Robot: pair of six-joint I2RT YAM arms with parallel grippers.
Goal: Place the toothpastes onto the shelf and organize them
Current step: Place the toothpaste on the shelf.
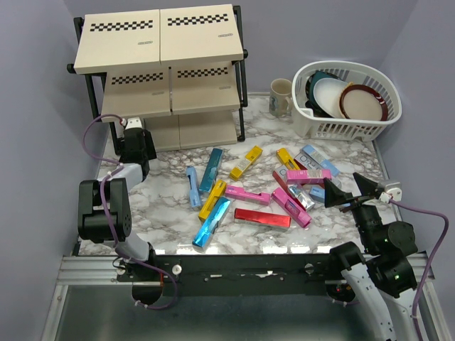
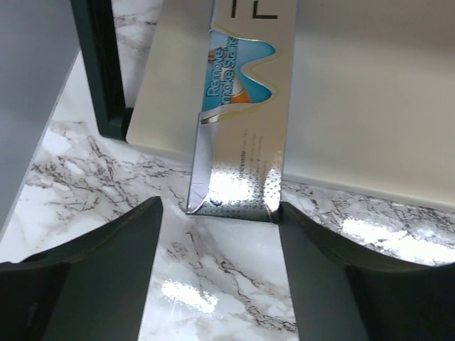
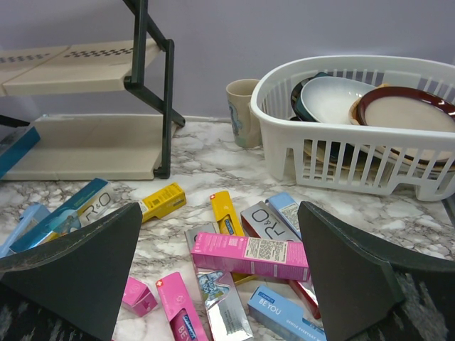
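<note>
From above, the shelf (image 1: 160,35) is standing at the far left of the marble worktop (image 1: 170,213), and the left arm (image 1: 106,206) is reaching in at its bottom tier. The toothpaste cartons (image 1: 263,195) are lying loose across the middle of the worktop in pink, yellow, blue and red, some overlapping. The right fingers (image 1: 333,193) are hanging spread wide at the right end of that pile, holding nothing. A white basket (image 1: 341,124) of dishes is sitting at the far right, with a mug (image 1: 281,96) just beside it.

At the left wrist, a silver carton (image 2: 242,142) is lying lengthwise on the bottom board (image 2: 370,106), its near end sticking out past the board's front edge. The left fingers (image 2: 92,284) are standing apart on either side of that end. A gap is showing on one side, so they are not clamping it.

At the right wrist, the fingers are gaping wide and empty. A pink carton (image 3: 249,257) is lying across other cartons on the worktop beyond them.
</note>
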